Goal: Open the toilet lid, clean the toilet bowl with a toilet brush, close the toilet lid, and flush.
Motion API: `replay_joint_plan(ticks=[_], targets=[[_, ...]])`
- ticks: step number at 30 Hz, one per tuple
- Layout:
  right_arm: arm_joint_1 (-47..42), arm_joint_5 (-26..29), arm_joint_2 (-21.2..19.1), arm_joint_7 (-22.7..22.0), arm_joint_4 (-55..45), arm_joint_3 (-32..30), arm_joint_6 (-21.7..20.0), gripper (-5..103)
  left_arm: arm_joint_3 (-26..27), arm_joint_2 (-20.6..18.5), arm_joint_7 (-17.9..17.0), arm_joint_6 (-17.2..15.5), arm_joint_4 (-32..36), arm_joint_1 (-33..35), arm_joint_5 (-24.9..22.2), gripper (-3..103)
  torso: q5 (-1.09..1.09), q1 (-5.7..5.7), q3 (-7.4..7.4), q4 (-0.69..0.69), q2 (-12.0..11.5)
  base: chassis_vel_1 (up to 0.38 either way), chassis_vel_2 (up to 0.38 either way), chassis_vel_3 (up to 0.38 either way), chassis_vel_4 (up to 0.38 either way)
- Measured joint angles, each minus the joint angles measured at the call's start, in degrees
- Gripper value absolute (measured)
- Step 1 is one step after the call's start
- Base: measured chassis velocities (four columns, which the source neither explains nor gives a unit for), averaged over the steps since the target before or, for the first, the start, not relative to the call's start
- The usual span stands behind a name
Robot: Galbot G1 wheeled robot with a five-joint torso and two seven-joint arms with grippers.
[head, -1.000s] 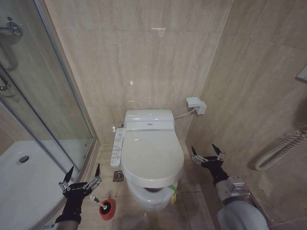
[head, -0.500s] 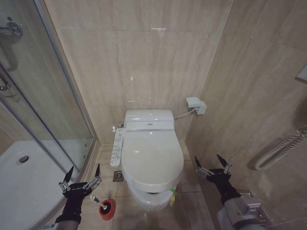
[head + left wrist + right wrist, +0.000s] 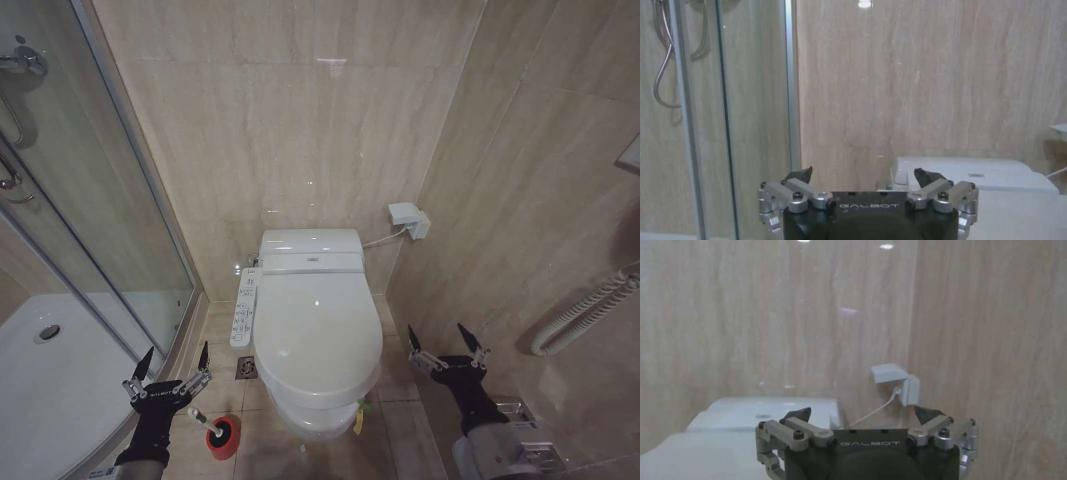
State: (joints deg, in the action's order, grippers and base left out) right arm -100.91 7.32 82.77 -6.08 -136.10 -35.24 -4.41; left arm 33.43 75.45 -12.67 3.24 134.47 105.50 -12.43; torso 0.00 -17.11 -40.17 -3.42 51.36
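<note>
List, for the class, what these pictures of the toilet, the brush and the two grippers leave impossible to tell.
- Toilet bowl, head view: its inside is covered by the shut toilet lid.
- Toilet brush, head view: its bristles sit hidden inside the red holder.
- Side control panel, head view: its button markings are too small to read.
- Right gripper and left gripper: both arms are cut off by the bottom edge.
</note>
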Motion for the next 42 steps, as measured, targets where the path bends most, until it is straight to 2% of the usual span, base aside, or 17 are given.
replay_joint_plan(ticks=[4,10,21,35,42], targets=[[1.12,-2.88,3.53,0.19,0.60,-0.15,1.56,100,0.00,0.00,0.00,0.00,0.00,0.00,0.00,99,0.00,0.00,0.00,-0.01,0.00,0.000,0.000,0.000,0.000],[2.06,-3.40,4.53,0.61,1.57,-1.41,3.11,100,0.00,0.00,0.00,0.00,0.00,-0.01,0.00,99,0.00,0.00,0.00,0.00,0.00,0.000,0.000,0.000,0.000],[4.58,-2.94,3.40,1.11,3.89,-2.82,4.24,100,0.00,0.00,0.00,0.00,0.00,0.00,0.00,99,0.00,0.00,0.00,0.00,0.00,0.000,0.000,0.000,0.000],[4.57,-2.85,4.04,1.04,3.85,-2.61,4.12,100,0.00,0.00,0.00,0.00,0.00,0.00,0.00,99,0.00,0.00,0.00,0.00,0.00,0.000,0.000,0.000,0.000],[4.12,-2.86,4.02,0.28,3.07,-2.37,1.98,100,0.00,0.00,0.00,0.00,0.00,0.00,0.00,99,0.00,0.01,0.00,-0.01,0.00,0.000,0.000,0.000,0.000]])
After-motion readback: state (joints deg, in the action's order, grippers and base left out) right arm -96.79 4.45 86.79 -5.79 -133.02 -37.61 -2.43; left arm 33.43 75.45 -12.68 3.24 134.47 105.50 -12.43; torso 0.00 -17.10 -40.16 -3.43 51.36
